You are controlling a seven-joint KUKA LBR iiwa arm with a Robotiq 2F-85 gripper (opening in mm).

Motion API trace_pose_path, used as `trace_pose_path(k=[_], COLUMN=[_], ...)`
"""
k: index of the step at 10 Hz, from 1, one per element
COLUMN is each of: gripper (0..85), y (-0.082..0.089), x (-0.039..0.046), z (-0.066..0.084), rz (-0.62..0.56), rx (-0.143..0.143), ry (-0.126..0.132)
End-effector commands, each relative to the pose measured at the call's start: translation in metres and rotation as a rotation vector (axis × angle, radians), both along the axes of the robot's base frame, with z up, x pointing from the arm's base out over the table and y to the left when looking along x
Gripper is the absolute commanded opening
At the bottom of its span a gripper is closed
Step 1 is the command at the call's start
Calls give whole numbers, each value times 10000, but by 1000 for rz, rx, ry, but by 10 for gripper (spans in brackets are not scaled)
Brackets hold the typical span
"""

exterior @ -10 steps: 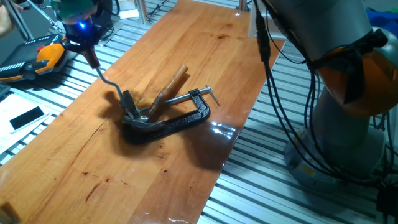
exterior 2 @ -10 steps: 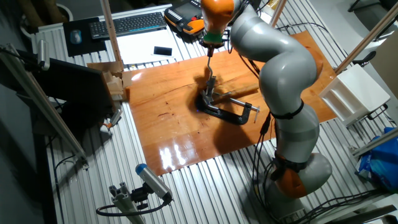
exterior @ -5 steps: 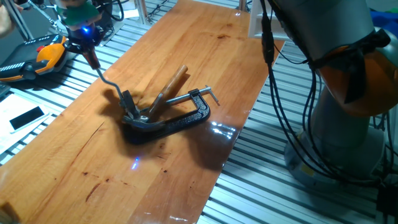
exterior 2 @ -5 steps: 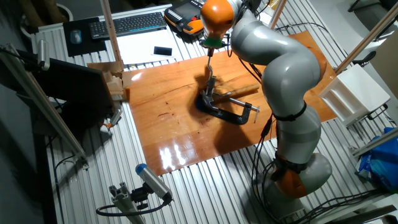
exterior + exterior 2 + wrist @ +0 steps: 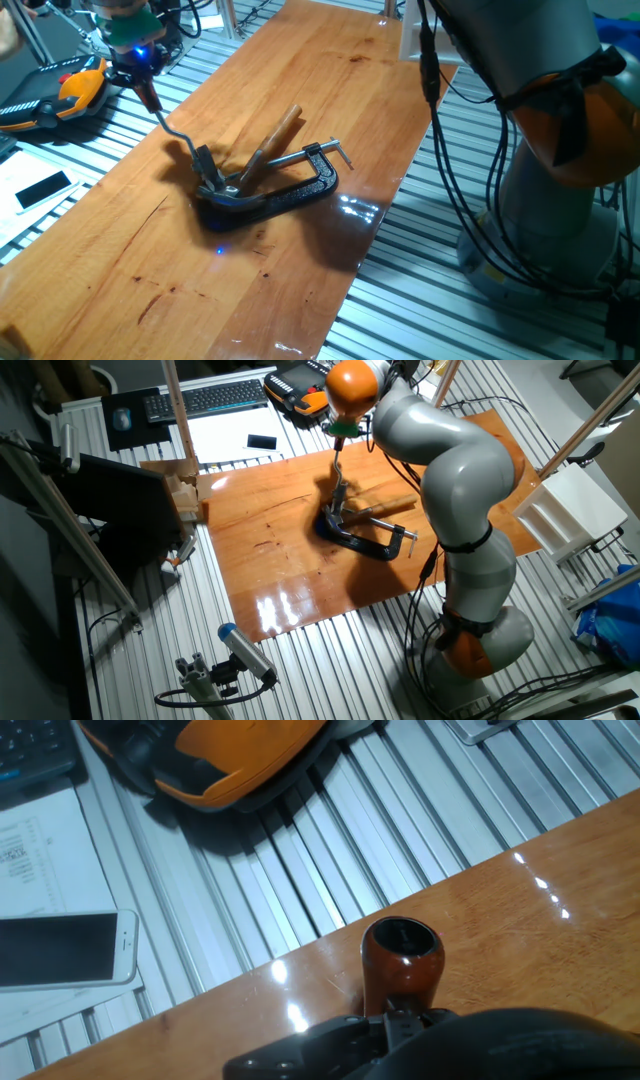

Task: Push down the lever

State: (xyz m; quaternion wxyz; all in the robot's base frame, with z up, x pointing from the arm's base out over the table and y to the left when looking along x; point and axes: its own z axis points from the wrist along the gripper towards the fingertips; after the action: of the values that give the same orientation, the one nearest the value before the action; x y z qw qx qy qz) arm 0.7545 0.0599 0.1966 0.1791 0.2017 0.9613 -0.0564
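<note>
The lever is a thin bent metal rod (image 5: pixel 172 128) with a dark-reddish knob (image 5: pixel 148 93) on top. It rises from a silvery fitting (image 5: pixel 226 183) held in a black C-clamp (image 5: pixel 285 195) on the wooden table (image 5: pixel 320 70). My gripper (image 5: pixel 140 74) sits right at the top of the knob, its blue light on. In the hand view the knob (image 5: pixel 401 958) fills the lower middle, and my dark fingertips (image 5: pixel 405 1018) look closed together and touch its near side. In the other fixed view my gripper (image 5: pixel 337 432) is above the lever (image 5: pixel 339 460) and the clamp (image 5: pixel 365 540).
A long brown wooden handle (image 5: pixel 281 128) and the clamp's threaded screw (image 5: pixel 300 155) point right of the fitting. An orange-black device (image 5: pixel 230 755) and a phone (image 5: pixel 60 950) lie on the slatted bench left of the table. The robot's base (image 5: pixel 560 190) and cables stand to the right.
My gripper has shifted very slightly down and right at the knob. The blue light spot on the table has appeared and moved. The lever and the clamp look the same.
</note>
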Motion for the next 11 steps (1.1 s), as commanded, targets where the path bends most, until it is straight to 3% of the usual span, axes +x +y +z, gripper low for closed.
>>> trace_pose_path(k=[1, 5, 11], gripper=[0, 0, 0], y=[-1, -17, -65], x=[7, 51, 76], z=[-30, -241, -320], rz=[3, 5, -1], rx=[0, 12, 17], ry=[3, 9, 28])
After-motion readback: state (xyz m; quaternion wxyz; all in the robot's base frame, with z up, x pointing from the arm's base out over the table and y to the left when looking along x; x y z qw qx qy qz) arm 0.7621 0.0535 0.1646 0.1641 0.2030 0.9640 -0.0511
